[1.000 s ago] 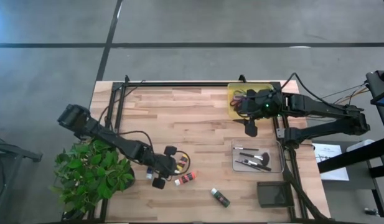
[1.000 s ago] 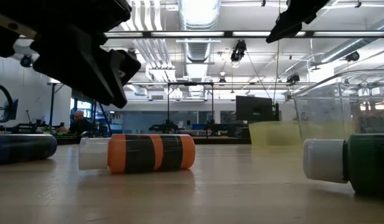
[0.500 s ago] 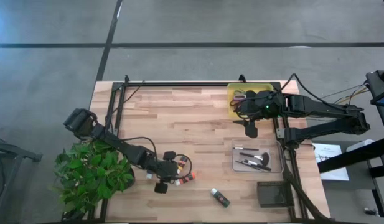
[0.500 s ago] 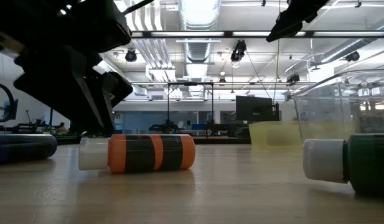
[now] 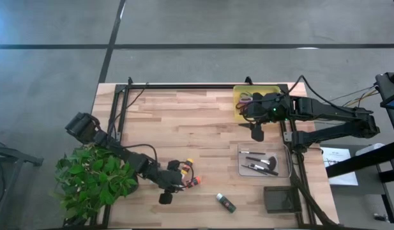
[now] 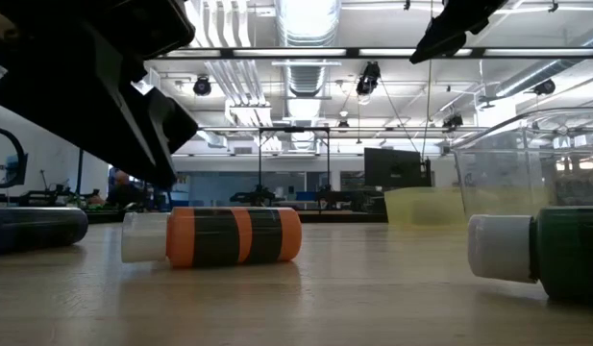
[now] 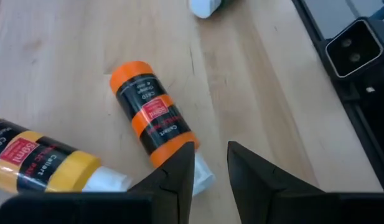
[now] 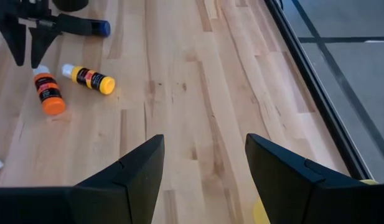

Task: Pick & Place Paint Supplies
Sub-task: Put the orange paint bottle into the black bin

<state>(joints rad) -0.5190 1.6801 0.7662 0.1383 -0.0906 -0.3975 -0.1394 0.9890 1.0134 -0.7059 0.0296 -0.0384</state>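
Left gripper (image 7: 210, 163) now lower over orange tube (image 7: 153, 113), fingers narrowly parted, empty, right gripper (image 8: 204, 163) unmoved, fingers wide

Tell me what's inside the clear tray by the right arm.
The clear tray holds several thin dark brushes lying flat. Nothing else shows inside; whether anything small lies beneath them cannot be seen.

A leafy green potted plant (image 5: 94, 180) sits at the light wooden slatted table's (image 5: 184, 121) near-left corner, over a grey concrete floor (image 5: 50, 70).
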